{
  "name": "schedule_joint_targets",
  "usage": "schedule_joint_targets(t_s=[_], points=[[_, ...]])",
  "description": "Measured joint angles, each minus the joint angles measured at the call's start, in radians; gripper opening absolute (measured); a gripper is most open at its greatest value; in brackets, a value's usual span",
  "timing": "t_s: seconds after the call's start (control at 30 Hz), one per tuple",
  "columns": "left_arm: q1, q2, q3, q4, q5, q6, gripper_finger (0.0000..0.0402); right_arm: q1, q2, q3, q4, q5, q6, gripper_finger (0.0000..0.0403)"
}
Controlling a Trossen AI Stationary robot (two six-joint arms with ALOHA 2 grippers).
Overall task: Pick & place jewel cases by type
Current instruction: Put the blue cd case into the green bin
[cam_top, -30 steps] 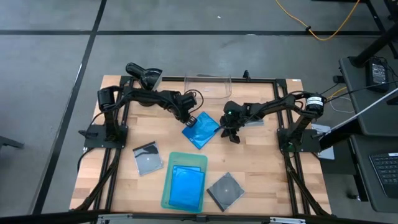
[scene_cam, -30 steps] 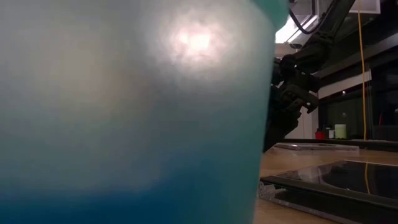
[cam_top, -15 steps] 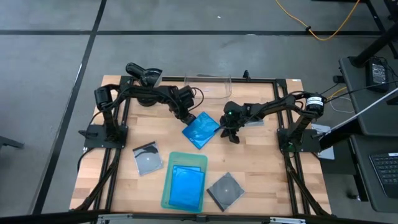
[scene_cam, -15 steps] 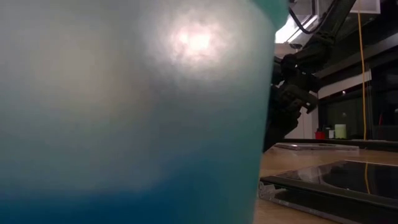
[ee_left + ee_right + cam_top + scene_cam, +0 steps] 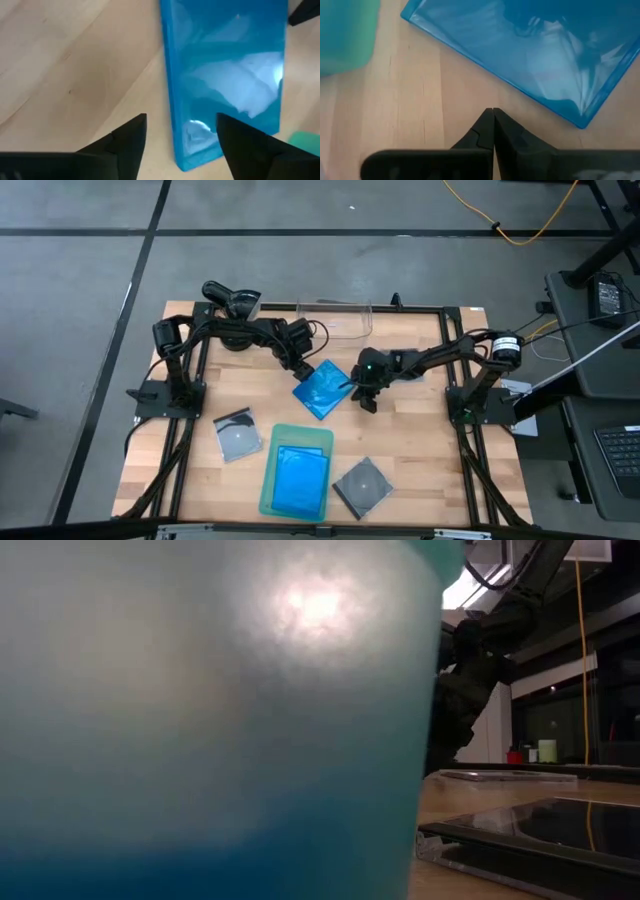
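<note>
Starting at the near edge of the table (image 5: 420, 450): the pale green tray (image 5: 270, 480) sits front and centre with a blue jewel case (image 5: 300, 480) lying in it. Could be more than one stacked there, can't tell from above. On either side of the tray, straight on the wood, there's a dark/clear case with a disc on the left (image 5: 238, 434) and another on the right (image 5: 362, 484). Those two look unsorted to me.

Middle of the table is where the action is. A loose blue case (image 5: 322, 388) lies flat at an angle on the bare wood, clear of the tray. The left gripper (image 5: 303, 370) is down at its far-left corner, jaws spread apart, one finger (image 5: 245, 142) over the case edge and the other over wood, nothing pinched. The right gripper (image 5: 366, 388) sits just beside the case's right edge, fingers pressed together and empty, the tips pointing at the case edge in its wrist view.

Far back is the clear bin (image 5: 334, 317); can't make out whether it holds anything.

So my read: maybe a third done, blue started in the tray, this blue one next, greys left.
</note>
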Motion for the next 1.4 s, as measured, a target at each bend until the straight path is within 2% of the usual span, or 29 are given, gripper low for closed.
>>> schedule_joint_targets(t_s=[0.27, 0.57, 0.9, 1.4], points=[[-0.002, 0.072, 0.001, 0.047, 0.015, 0.0, 0.0244, 0.015, 0.0, 0.001, 0.004, 0.029, 0.027, 0.0006], [-0.027, 0.14, 0.005, 0.138, 0.113, -0.035, 0.0244, 0.014, 0.0, 0.001, 0.003, 0.03, 0.044, 0.0006], [-0.078, 0.146, -0.003, 0.261, 0.145, -0.136, 0.0242, 0.014, 0.0, 0.0, 0.009, 0.037, 0.045, 0.0006], [-0.094, 0.129, 0.023, 0.282, 0.144, -0.151, 0.0242, 0.015, -0.001, -0.002, -0.002, 0.036, 0.009, 0.0006]])
